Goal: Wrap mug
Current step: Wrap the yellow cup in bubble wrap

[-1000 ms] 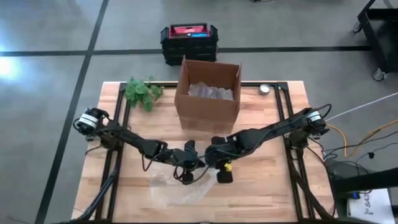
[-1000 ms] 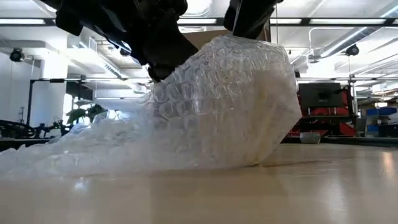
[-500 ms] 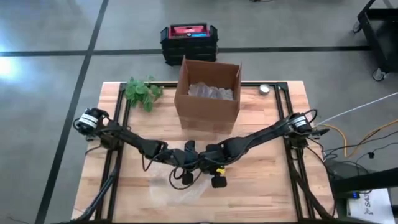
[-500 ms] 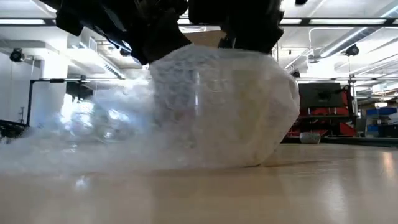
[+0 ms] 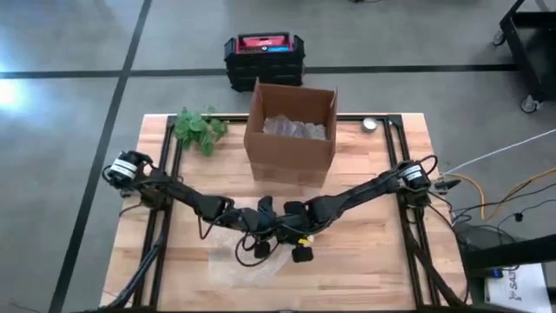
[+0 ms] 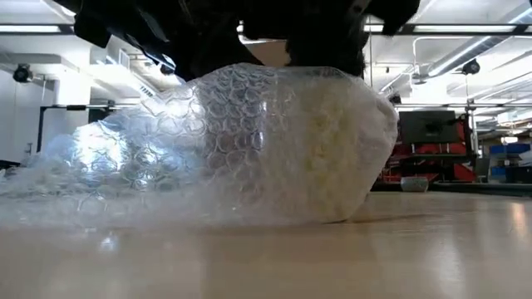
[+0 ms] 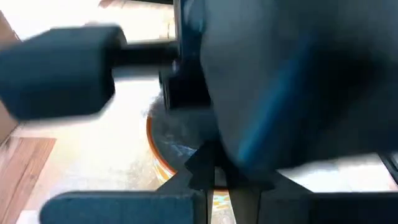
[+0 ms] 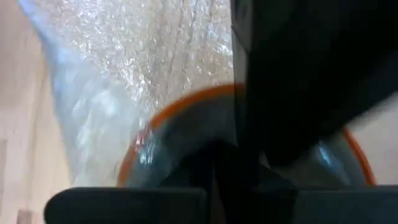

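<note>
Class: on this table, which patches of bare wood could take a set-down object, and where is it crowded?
Free: the wood right of the cardboard box, and the near right corner. Crowded: the middle, where left gripper and right gripper meet over the bubble wrap, and the plant corner.

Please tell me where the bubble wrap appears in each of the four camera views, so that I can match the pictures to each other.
High view: bubble wrap lies on the table's front middle, under both hands.
Low view: bubble wrap fills the centre as a mound, spreading left.
Left wrist view: too blurred to tell it surely.
Right wrist view: bubble wrap fills the upper part, above the orange rim.
Shared landmark: that orange rim, seen in both wrist views.
</note>
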Motion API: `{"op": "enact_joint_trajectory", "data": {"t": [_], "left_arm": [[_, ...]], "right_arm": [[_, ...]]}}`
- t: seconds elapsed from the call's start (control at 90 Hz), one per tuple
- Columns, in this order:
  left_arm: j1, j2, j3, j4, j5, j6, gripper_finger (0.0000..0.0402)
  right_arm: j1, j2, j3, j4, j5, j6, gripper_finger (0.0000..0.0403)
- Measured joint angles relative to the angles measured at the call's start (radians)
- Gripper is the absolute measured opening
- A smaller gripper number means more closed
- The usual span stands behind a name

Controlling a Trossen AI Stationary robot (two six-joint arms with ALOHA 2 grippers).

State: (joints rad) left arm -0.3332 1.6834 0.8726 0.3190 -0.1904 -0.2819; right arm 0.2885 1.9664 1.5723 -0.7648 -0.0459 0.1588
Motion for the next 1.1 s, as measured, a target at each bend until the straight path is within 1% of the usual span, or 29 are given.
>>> {"op": "enact_joint_trajectory", "data": {"t": [0.167,0.256,0.322,0.5,0.644,0.778,0.944,1.1], "left_arm": [[0.0,-0.001,0.0,-0.001,0.005,-0.001,0.0021],[0.0,-0.001,0.0,0.0,0.009,-0.001,0.0021],[0.0,-0.001,0.0,0.0,0.01,-0.001,0.0021],[0.0,-0.001,0.0,0.001,0.014,-0.001,0.0021],[0.0,0.0,0.0,0.004,0.017,-0.001,0.0021],[0.0,0.0,0.0,0.007,0.018,-0.001,0.0021],[0.0,0.0,0.0,0.004,0.018,-0.001,0.0021],[0.0,0.0,0.0,0.004,0.018,-0.001,0.0021]], "right_arm": [[0.008,-0.117,0.013,-0.047,-0.005,0.005,0.0002],[0.008,-0.138,0.009,-0.073,0.008,0.006,0.0002],[0.006,-0.139,0.002,-0.07,0.043,0.007,0.0002],[0.006,-0.093,-0.039,-0.066,0.057,0.008,0.0002],[0.006,-0.045,-0.061,-0.05,0.096,0.025,0.0002],[0.006,-0.001,-0.07,0.023,0.098,0.023,0.0002],[0.006,0.027,-0.072,0.1,0.092,0.013,0.0002],[0.006,0.013,-0.075,0.087,0.084,0.014,0.0002]]}}
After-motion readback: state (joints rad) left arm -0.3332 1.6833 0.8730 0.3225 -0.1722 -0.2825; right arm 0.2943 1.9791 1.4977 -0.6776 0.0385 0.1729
